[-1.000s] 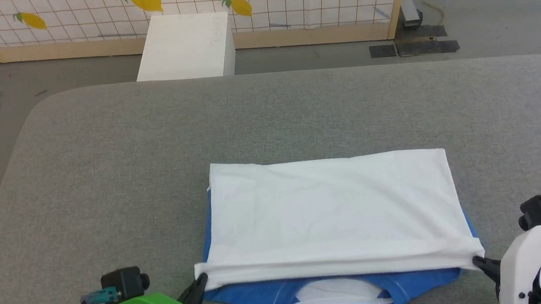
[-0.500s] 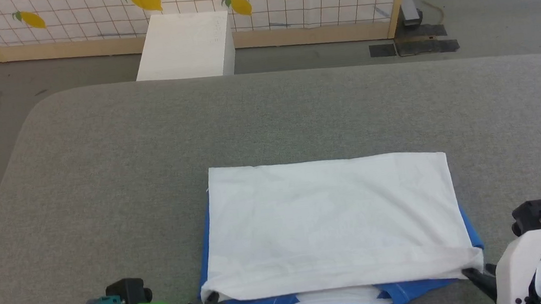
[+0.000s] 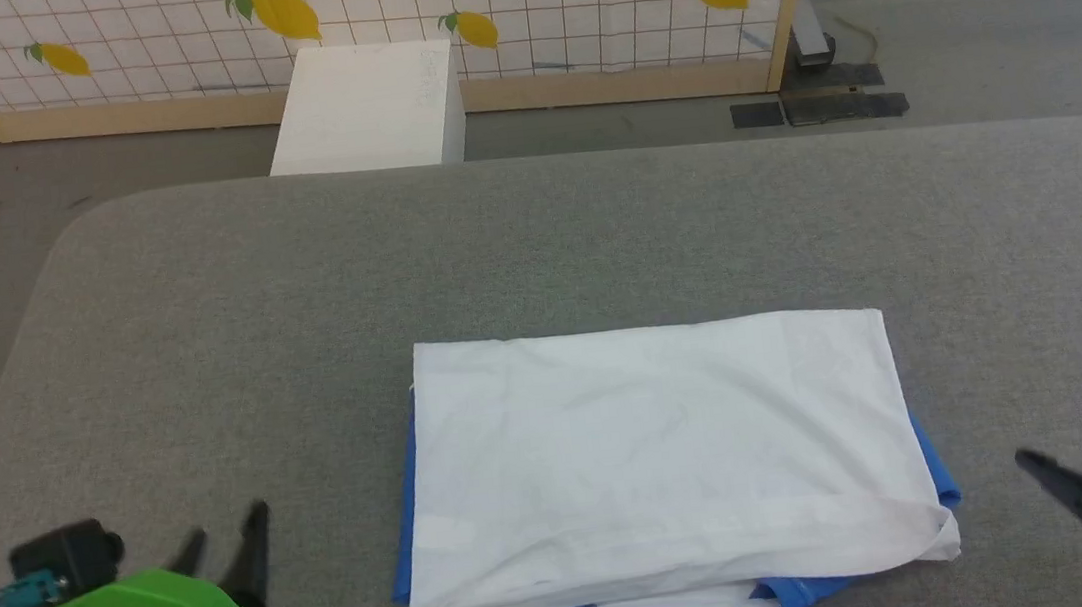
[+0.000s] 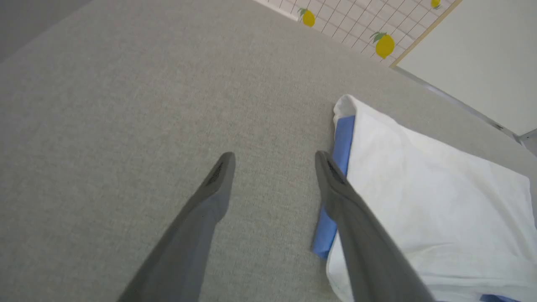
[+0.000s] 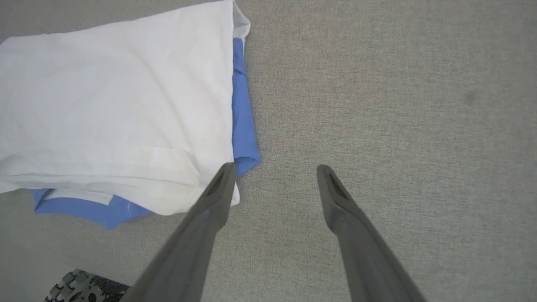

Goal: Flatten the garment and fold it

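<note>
Folded garment [image 3: 657,452] lay flat on grey table [image 3: 594,238], white layer over blue, collar at near edge. Off its left side, left tool [image 3: 227,526] spread, empty. Off its right side, right tool [image 3: 1058,454] spread, empty.

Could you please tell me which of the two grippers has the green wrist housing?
The left gripper, at the head view's lower left beside the T-shirt; the right gripper, at the lower right, has a white housing instead.
</note>
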Robot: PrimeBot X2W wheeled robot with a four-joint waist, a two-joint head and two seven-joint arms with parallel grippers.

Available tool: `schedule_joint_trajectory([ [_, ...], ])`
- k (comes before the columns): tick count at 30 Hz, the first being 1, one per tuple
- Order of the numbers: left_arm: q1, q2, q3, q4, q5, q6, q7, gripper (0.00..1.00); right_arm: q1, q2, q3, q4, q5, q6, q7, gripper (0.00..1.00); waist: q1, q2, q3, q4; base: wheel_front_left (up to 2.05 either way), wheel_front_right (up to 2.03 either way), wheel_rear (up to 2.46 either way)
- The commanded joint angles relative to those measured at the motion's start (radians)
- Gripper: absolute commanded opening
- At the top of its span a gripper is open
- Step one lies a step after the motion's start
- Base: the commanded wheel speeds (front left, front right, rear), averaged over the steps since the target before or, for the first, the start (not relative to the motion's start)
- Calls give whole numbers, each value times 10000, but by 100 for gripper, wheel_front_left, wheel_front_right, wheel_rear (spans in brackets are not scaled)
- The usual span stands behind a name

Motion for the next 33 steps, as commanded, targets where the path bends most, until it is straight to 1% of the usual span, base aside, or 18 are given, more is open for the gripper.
schedule_joint_trajectory([
  [1,-231,119,97,-167,388,-163,-538,100,-294,-59,-6,-65,88,-15,-148,100,1,0,118,9,0,0,0],
  [4,-676,131,258,-371,1282,-474,-2174,100,-685,-271,257,106,254,-15,-342,100,1,0,376,36,0,0,0],
  [8,-1239,-62,169,-384,2392,-771,-4161,100,-1118,-666,898,551,470,-15,-519,100,1,0,849,134,0,0,0],
  [10,-1504,-280,211,-409,2921,-798,-4716,100,-1326,-824,1129,810,564,-15,-641,100,1,0,1113,200,0,0,0],
  [14,-1876,-755,413,-619,3950,-949,-4918,100,-1667,-1006,1466,1215,768,-15,-820,100,1,0,1533,339,0,0,0],
  [15,-1958,-1021,595,-806,4280,-1058,-4923,100,-1754,-1086,1622,1333,816,-15,-841,100,1,0,1663,378,0,0,0],
  [18,-1952,-1502,865,-1026,4932,-1400,-4927,100,-1896,-1165,1934,1584,997,-15,-869,100,1,0,1856,436,0,0,0],
  [21,-1891,-2136,1229,-1027,5176,-1652,-4928,100,-1977,-1221,2311,1804,1193,-15,-936,100,1,0,2002,490,0,0,0],
  [27,-1858,-3047,1648,-716,5504,-2166,-4929,100,-2138,-1187,3030,2140,1429,-15,-1093,100,1,0,2161,530,0,0,0],
  [29,-1825,-3247,1754,-571,5602,-2292,-4930,100,-2221,-1137,3305,2240,1500,-15,-1166,100,1,0,2182,510,0,0,0],
  [33,-1754,-3472,1829,-139,5768,-2573,-4930,100,-2479,-989,3886,2462,1708,-15,-1310,100,1,0,2177,460,0,0,0],
])
